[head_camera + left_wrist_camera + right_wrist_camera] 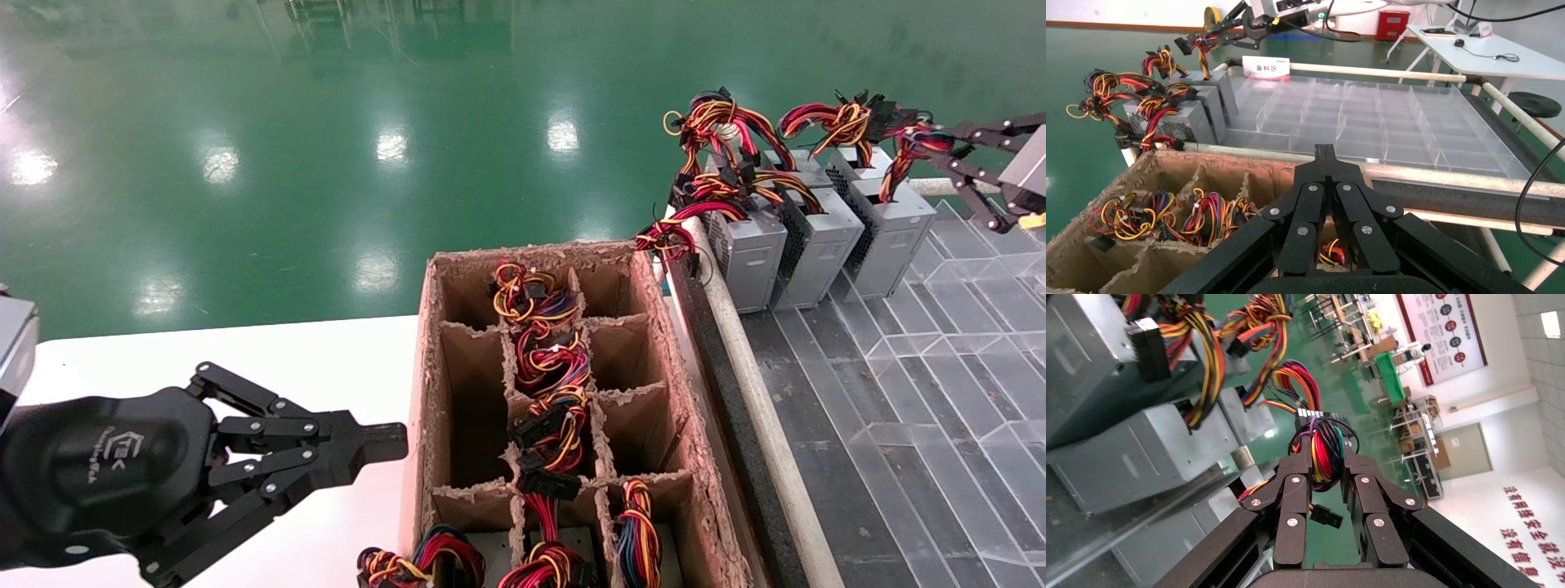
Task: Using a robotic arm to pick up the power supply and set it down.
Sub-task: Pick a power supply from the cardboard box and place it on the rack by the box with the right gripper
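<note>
Three silver-grey power supplies stand in a row at the far corner of the clear tray. The rightmost power supply (895, 237) has a red, yellow and black wire bundle (911, 151) rising from its top. My right gripper (932, 151) reaches in from the right and is shut on that bundle; in the right wrist view the wires (1324, 447) are pinched between the fingertips of the gripper (1324, 456). The box itself looks level with its neighbours. My left gripper (384, 441) is shut and empty, parked over the white table beside the cardboard box, and shows again in the left wrist view (1326, 153).
Two more power supplies (748, 253) (817, 245) stand close to the left of the held one. A divided cardboard box (433, 392) holds several more units with wire bundles. A white rail (760, 408) separates it from the clear compartment tray (940, 367).
</note>
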Controlling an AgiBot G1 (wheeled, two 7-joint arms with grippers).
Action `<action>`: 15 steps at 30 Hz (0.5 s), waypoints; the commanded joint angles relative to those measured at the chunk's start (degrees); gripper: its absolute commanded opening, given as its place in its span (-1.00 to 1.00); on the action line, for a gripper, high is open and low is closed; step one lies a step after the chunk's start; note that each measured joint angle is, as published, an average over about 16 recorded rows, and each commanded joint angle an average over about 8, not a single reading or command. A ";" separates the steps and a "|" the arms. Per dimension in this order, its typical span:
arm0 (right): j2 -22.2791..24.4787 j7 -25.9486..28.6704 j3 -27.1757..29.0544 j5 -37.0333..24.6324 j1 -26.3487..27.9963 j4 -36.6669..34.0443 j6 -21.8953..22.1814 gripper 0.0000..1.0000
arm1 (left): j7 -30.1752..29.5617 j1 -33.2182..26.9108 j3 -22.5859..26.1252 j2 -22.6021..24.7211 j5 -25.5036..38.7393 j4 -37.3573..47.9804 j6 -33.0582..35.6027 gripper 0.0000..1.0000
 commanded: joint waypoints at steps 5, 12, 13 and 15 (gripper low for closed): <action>-0.43 -0.37 -0.15 -0.14 0.17 -1.37 -1.23 -1.00 | 0.00 0.00 0.00 0.00 0.00 0.00 0.00 -1.00; -0.73 0.08 -1.20 -1.65 0.73 -2.29 -0.99 -1.00 | 0.00 0.00 0.00 0.00 0.00 0.00 0.00 -1.00; -0.78 0.13 -1.37 -1.90 0.82 -2.38 -0.80 -1.00 | 0.00 0.00 0.00 0.00 0.00 0.00 0.00 -1.00; -0.84 0.17 -1.69 -2.36 0.99 -2.52 -0.38 -1.00 | 0.00 0.00 0.00 0.00 0.00 0.00 0.00 -1.00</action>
